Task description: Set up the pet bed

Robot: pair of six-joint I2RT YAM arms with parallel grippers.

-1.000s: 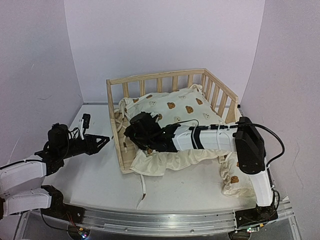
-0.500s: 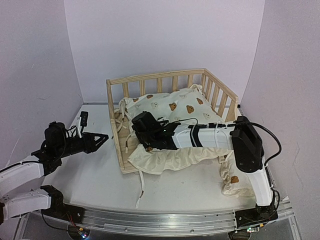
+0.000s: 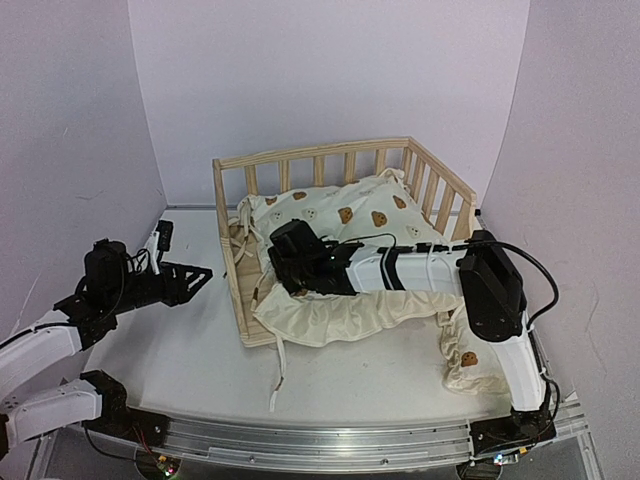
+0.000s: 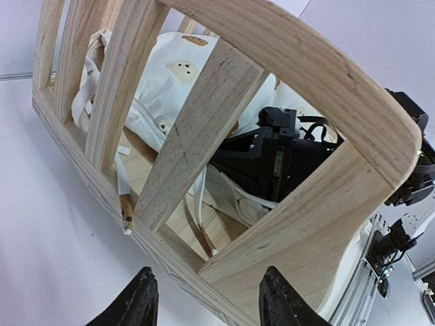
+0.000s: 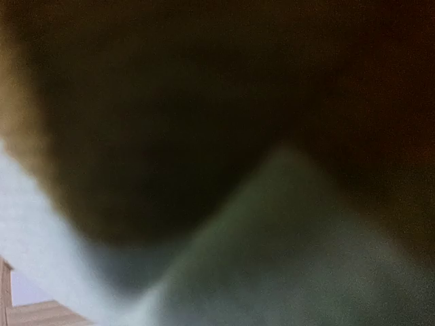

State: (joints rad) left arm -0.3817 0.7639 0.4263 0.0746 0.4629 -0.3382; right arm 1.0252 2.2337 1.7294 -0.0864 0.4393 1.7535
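Right jaws: closed together and buried in the cushion (image 3: 350, 215) near the front-left corner of the bed (image 3: 310, 157). The wrist view is dark and blurred, so what they pinch cannot be told.
Left jaws: apart, nothing between them. They aim at the bed's left rail from outside, near but not touching.
Right arm (image 3: 420, 270): stretched low across the bed's open front, probably to work the fabric into that corner.
Left arm (image 3: 50, 340): low over the surface (image 3: 200, 350), probably stationed to steady the frame.
Cushion: inside the bed. Its front edge spills over the open side and a tie trails onto the surface.
Bed: upright at mid-surface with rails left, back and right, and its open side facing the arms for access.
Pillow (image 3: 462, 355): on the surface just right of the bed, not yet placed.
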